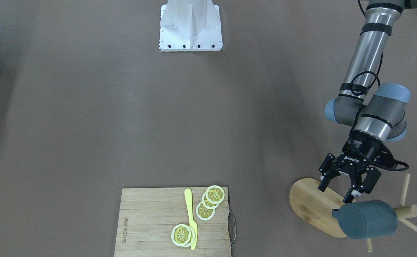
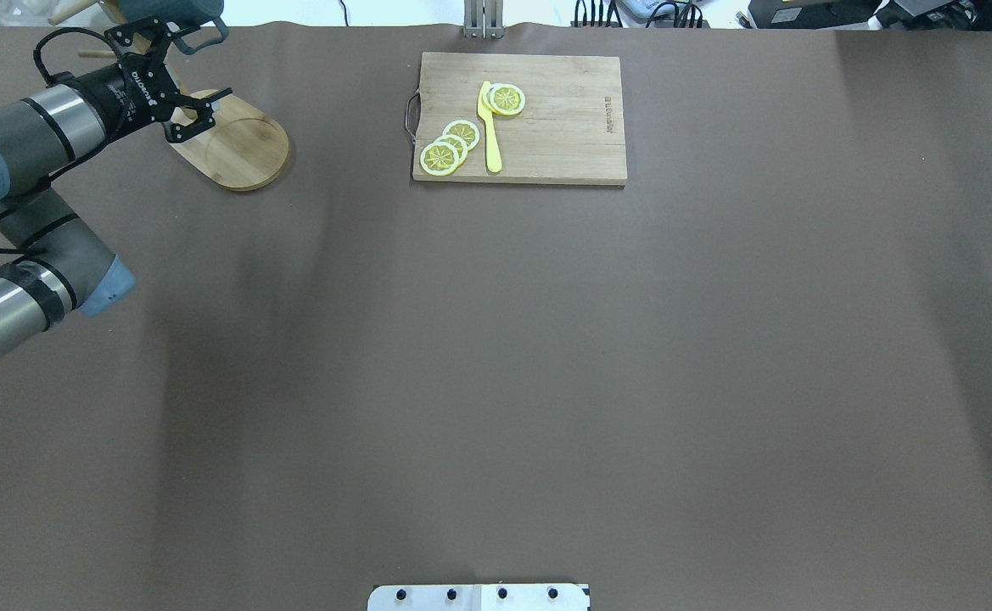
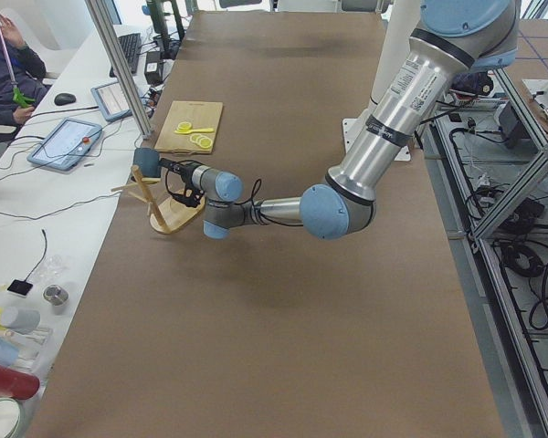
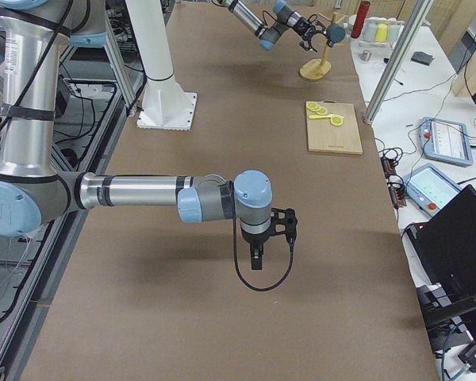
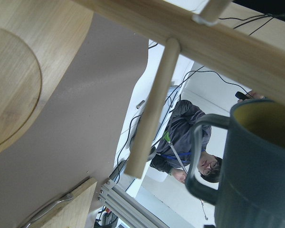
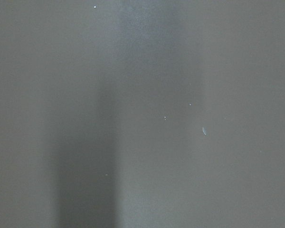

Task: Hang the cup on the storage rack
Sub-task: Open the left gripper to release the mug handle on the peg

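Note:
The cup (image 1: 367, 219) is a dark blue-grey mug with a yellow inside (image 5: 270, 118). It lies on its side up at the post (image 1: 410, 210) of the storage rack, above the oval bamboo base (image 1: 313, 207). What carries it is hidden. My left gripper (image 1: 338, 187) is open and empty, just clear of the cup's handle (image 5: 194, 156), over the base (image 2: 237, 144). A bare peg (image 5: 152, 109) sticks out beside the handle. My right gripper (image 4: 258, 246) hangs over bare table far from the rack. I cannot tell whether it is open or shut.
A slatted cutting board (image 1: 174, 221) with lemon slices (image 1: 208, 201) and a yellow knife (image 1: 191, 217) lies mid-table at the far edge. The white robot base (image 1: 190, 26) stands opposite. The rack stands close to the table's far left corner, with an operator beyond.

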You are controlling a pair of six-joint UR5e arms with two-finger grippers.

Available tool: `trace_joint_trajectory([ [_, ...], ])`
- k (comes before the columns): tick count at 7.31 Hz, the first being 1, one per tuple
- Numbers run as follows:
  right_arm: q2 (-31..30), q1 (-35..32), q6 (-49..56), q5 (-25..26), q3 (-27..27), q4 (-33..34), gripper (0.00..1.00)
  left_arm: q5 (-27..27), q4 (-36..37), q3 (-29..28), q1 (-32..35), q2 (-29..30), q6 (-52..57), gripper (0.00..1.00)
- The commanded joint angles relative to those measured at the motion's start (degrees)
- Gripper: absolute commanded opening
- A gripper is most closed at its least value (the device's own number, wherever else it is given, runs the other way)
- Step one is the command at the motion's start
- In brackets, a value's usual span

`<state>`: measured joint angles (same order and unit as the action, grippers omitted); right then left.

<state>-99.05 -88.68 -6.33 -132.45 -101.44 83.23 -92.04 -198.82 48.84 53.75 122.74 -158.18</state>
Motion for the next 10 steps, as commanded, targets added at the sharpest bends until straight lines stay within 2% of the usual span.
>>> trace_joint_trajectory([
  [1, 0.0, 0.0, 0.0, 0.0, 0.01, 0.0, 1.0, -0.24, -0.08, 4.91, 0.04, -2.74, 0.24, 0.99],
  [2, 0.0, 0.0, 0.0, 0.09, 0.01, 0.0, 1.0, -0.41, -0.08, 11.39, -0.04, -5.99, 0.33, 0.99],
  [5, 0.0, 0.0, 0.09, 0.35, 0.1, 0.0, 1.0, -0.68, 0.36, 22.49, -0.31, -10.57, 6.37, 0.99],
  [6, 0.0, 0.0, 0.09, 0.88, 0.19, 0.0, 1.0, -2.86, 0.62, 26.79, -0.31, -12.85, 13.88, 0.99],
  [8, -0.17, 0.0, 0.61, 1.32, 0.63, 0.09, 1.0, -11.88, 1.15, 31.21, -0.22, -15.41, 27.43, 0.99],
  [9, -0.52, 0.0, 0.7, 1.32, 0.63, 0.0, 1.0, -18.46, 1.33, 32.97, 0.39, -17.42, 35.84, 0.99],
  [10, -0.79, 0.0, 0.7, 1.41, 0.71, 0.09, 1.0, -24.0, 4.72, 33.6, 2.48, -18.4, 45.24, 0.99],
])
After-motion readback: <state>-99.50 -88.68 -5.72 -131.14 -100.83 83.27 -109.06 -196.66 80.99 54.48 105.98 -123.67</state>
